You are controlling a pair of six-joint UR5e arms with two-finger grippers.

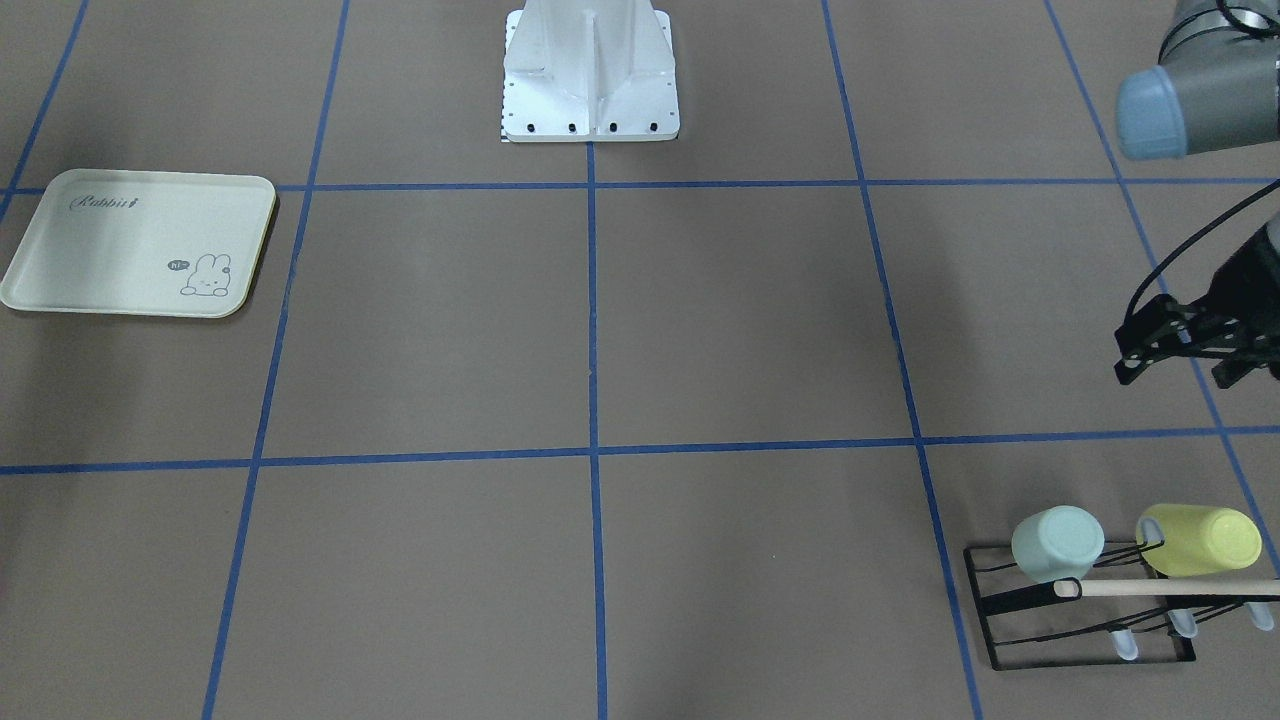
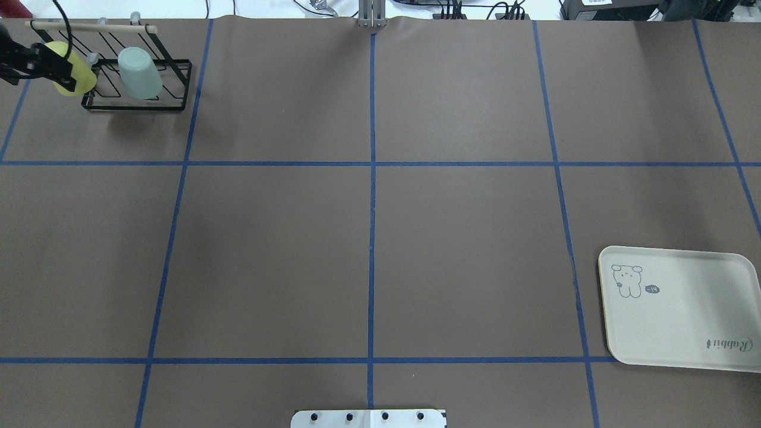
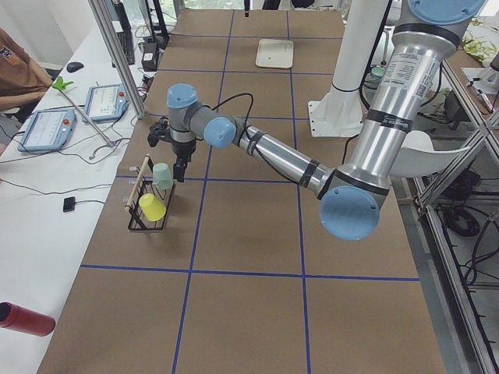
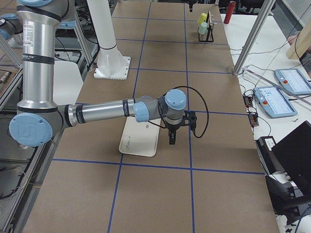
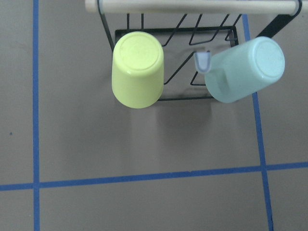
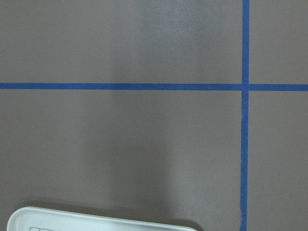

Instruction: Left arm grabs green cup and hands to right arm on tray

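Presently, reading the overhead view from its left edge, we find the left gripper (image 1: 1178, 372) spread wide and empty, hovering near the black wire rack (image 2: 137, 108). On the rack come the yellow cup (image 2: 76, 80), then the green cup (image 2: 140, 74), mouth down, its axis leaning. We judge that a short rightward shift is needed. Far right, beside the tray (image 2: 684, 321), hangs the right gripper (image 4: 171, 138); it is spread wide.

Smooth plastic green cup (image 5: 245, 70), metal wire rack (image 1: 1015, 598), wooden rod (image 5: 192, 6).
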